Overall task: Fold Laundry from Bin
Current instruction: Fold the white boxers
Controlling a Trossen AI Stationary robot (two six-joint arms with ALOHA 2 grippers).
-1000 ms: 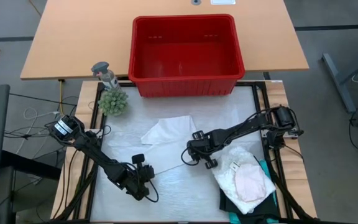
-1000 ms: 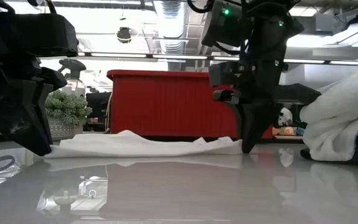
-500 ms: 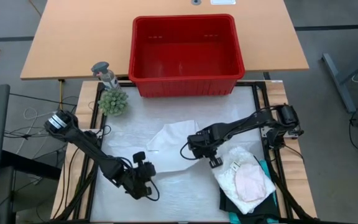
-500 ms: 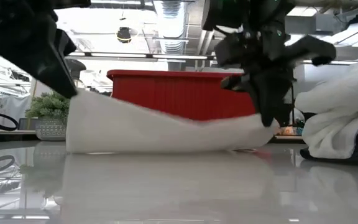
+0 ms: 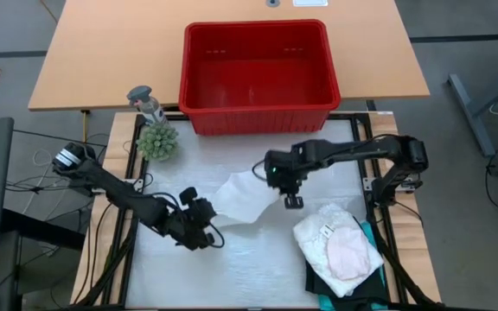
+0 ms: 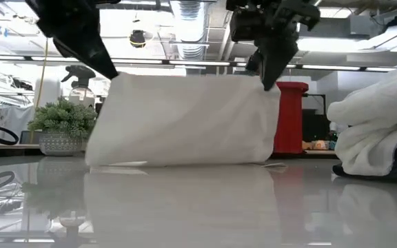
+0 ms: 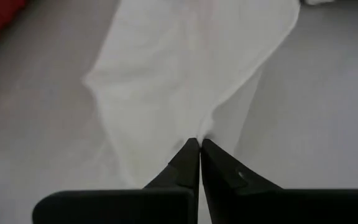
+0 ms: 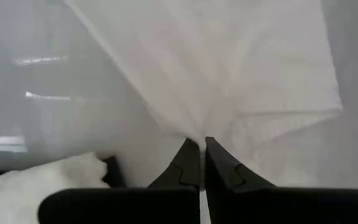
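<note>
A small white cloth of the laundry hangs like a sheet between my two grippers in the middle of the table. My left gripper is shut on its left top corner, and my right gripper is shut on its right top corner. In the low view the cloth reaches down to the table along its lower edge. The red bin stands at the far side and looks empty. A pile of folded laundry lies at the near right. My left gripper pinches the cloth's upper left corner between its two fingers, slanting down from the table's near left. From there the cloth spreads away, drawn fairly taut toward the other gripper. One layer or several, I cannot tell. My right gripper pinches the cloth's upper right corner between its two fingers, coming steeply from above. The cloth hangs below the fingers, and its lower edge rests on the table.
A small potted plant and a spray bottle stand at the far left beside the bin. The folded pile rises at the right. Bare table lies near the front edge.
Both grippers have risen and moved toward the far edge, staying shut. The cloth, which lay nearly flat on the table, has been lifted by its two held corners and now hangs upright between them, while its lower edge has stayed on the table.
</note>
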